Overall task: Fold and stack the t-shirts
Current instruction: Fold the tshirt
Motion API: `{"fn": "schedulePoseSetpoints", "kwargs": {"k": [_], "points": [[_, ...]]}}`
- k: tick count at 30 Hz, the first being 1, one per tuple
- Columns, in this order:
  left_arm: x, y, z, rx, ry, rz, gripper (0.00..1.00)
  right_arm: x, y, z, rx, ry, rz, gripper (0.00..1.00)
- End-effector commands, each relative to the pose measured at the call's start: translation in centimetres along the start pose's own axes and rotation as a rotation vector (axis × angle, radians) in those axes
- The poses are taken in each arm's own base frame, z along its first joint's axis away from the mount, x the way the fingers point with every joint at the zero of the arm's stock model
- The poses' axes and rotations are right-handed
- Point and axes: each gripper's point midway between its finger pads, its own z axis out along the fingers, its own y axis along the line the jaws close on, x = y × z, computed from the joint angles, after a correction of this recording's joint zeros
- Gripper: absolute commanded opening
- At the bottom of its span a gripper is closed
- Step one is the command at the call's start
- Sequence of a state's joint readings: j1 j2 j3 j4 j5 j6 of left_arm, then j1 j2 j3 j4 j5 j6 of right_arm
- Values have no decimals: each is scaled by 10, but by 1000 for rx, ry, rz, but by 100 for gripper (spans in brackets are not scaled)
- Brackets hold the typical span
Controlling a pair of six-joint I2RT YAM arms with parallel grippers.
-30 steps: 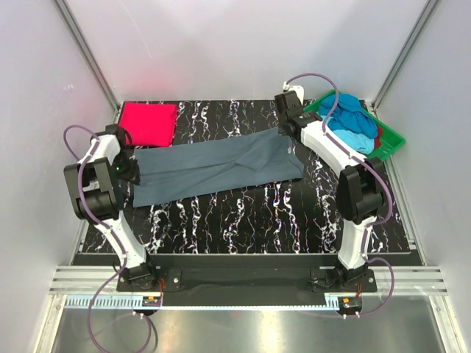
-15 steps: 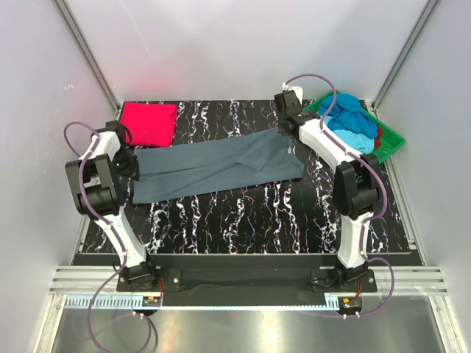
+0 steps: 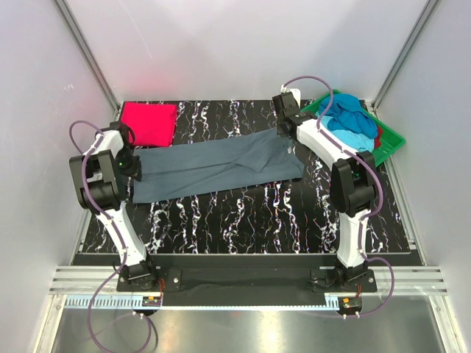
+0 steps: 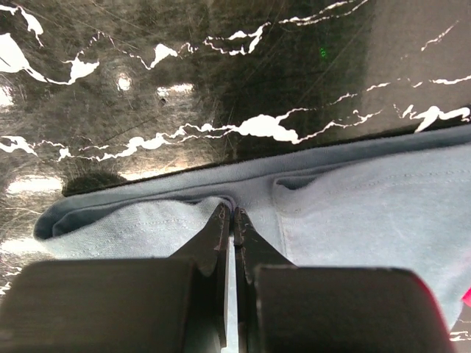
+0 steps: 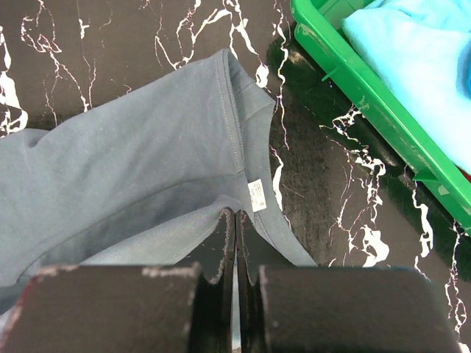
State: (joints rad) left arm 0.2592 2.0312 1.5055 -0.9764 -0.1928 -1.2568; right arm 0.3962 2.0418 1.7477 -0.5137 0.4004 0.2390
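The slate grey-blue t-shirt (image 3: 221, 165) lies stretched in a long folded band across the black marbled table. My left gripper (image 3: 131, 163) is shut on its left end; in the left wrist view the pinched fold (image 4: 232, 208) sits at the closed gripper (image 4: 233, 215). My right gripper (image 3: 284, 132) is shut on the shirt's right end by the collar; the right wrist view shows the closed gripper (image 5: 235, 215) next to the white label (image 5: 256, 195). A folded red-pink t-shirt (image 3: 149, 122) lies at the back left. Turquoise (image 3: 352, 138), dark blue (image 3: 347, 112) and red (image 3: 378, 136) shirts are heaped in the tray.
The green plastic tray (image 3: 394, 137) stands at the back right corner, its rim close to my right gripper in the right wrist view (image 5: 353, 88). White walls enclose the table on three sides. The table's front edge runs along the arm bases.
My left gripper has shifted slightly toward the back and my right one has sunk a little, each still holding its end of the grey-blue shirt. The shirt band has barely moved.
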Motion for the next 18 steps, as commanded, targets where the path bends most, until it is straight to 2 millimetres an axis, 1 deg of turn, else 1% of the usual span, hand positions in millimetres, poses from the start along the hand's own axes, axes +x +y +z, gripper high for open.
{"fn": "schedulePoseSetpoints", "kwargs": {"k": [1, 7, 11, 13, 18], "points": [[-12, -9, -7, 23, -54, -5, 0, -27, -6, -2, 23, -73, 28, 0], [-13, -10, -8, 25, -64, -11, 0, -33, -9, 0, 44, -90, 24, 0], [-12, -11, -4, 19, -58, -4, 0, -33, -7, 8, 43, -86, 17, 0], [-13, -13, -6, 25, -63, -3, 0, -31, -6, 13, 43, -77, 14, 0], [-22, -12, -12, 29, -110, -25, 0, -31, -8, 22, 48, -71, 16, 0]]}}
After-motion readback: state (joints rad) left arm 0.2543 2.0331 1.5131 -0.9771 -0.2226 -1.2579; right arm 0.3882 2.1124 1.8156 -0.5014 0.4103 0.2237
